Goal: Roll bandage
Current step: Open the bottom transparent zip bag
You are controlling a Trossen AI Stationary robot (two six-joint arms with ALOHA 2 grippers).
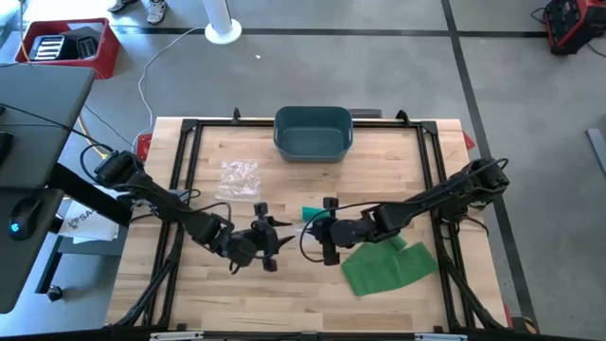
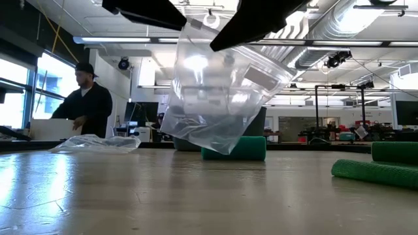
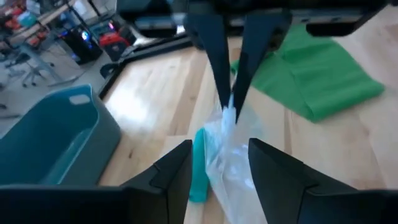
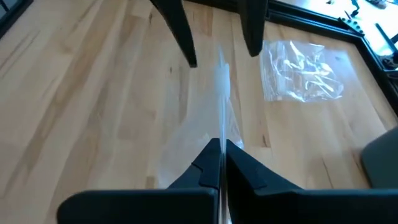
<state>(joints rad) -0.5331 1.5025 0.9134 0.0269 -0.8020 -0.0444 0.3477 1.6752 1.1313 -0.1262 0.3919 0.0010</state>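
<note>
Smooth pale wood table (image 1: pixel 189 284), one clear crinkled plastic bag (image 2: pixel 215 85) hanging mid-table, pinched by the closed right gripper (image 4: pixel 221 152), left gripper (image 3: pixel 217 165) open around its edge, a second clear bag (image 1: pixel 240 177) lying flat, one rolled green bandage (image 2: pixel 236 149) beneath, one loose green bandage sheet (image 1: pixel 383 265), one rounded teal bin (image 1: pixel 313 133).

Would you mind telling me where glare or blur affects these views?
Low view: ceiling lights glare through the clear plastic bag, and the near tabletop is soft. Left wrist view: the teal bin and near fingers are blurred. High view: even light.
</note>
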